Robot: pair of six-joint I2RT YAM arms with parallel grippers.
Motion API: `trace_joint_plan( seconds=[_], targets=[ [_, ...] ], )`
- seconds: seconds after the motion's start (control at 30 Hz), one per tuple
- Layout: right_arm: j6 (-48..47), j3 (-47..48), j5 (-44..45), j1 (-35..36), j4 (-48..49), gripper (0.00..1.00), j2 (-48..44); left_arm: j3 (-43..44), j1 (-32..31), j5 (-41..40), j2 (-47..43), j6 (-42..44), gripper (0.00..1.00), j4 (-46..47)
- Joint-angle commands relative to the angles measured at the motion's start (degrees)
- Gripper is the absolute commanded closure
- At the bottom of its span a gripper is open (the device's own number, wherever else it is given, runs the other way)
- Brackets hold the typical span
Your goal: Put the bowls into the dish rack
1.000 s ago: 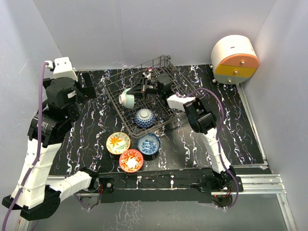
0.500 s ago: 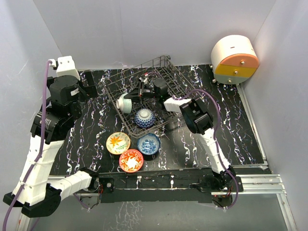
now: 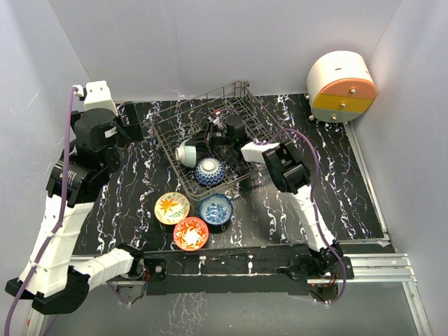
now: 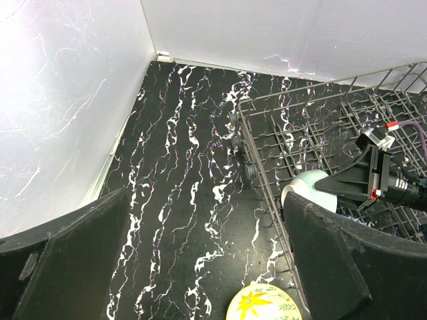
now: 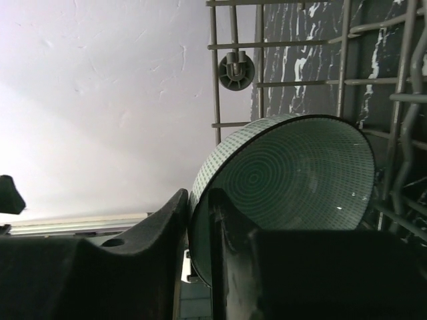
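The dark wire dish rack point(image 3: 239, 87) stands at the table's middle back. My right gripper point(image 3: 201, 142) reaches into it, shut on the rim of the grey-green bowl point(image 3: 185, 153), which stands on edge among the tines. In the right wrist view one finger is outside the grey-green bowl point(image 5: 293, 173) and one inside. A blue-white bowl point(image 3: 210, 171) lies upside down in the rack's near corner. On the table in front lie the yellow-orange floral bowl point(image 3: 171, 208), a second blue-white bowl point(image 3: 216, 208) and the orange-red bowl point(image 3: 190, 233). My left gripper point(image 4: 213, 267) hangs open and empty left of the rack.
A round white, orange and yellow drawer unit point(image 3: 341, 87) stands at the back right. White walls close in the left, back and right sides. The black marbled tabletop point(image 3: 336, 189) extends right of the rack.
My right gripper has shifted the grey-green bowl slightly down and toward the near side inside the rack. The left arm has shifted a little.
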Motion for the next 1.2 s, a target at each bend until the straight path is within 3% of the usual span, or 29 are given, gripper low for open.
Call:
trace_joint_plan(
  seconds=[0.0,0.43,0.7,1.17],
  targets=[
    [-6.36,1.00,1.11,-0.76,-6.07,0.77,-1.93,-0.27,-0.15,-1.32,-0.45,0.25,0.03,0.59],
    [-24.35,3.54,5.61,-3.03,-25.61,0.65,-5.44,-0.75,-0.23,-0.17,0.81,0.03,0.03,1.94],
    [-34.90,10.50,10.21,-3.24,-38.05,0.57,-4.36,-0.77,-0.17,0.37,1.40,0.37,0.03,2.23],
    [-38.53,21.59,12.63,-3.37,-45.70,0.55,-0.15,-1.55,-0.19,0.67,1.14,0.89,0.03,2.47]
  ],
)
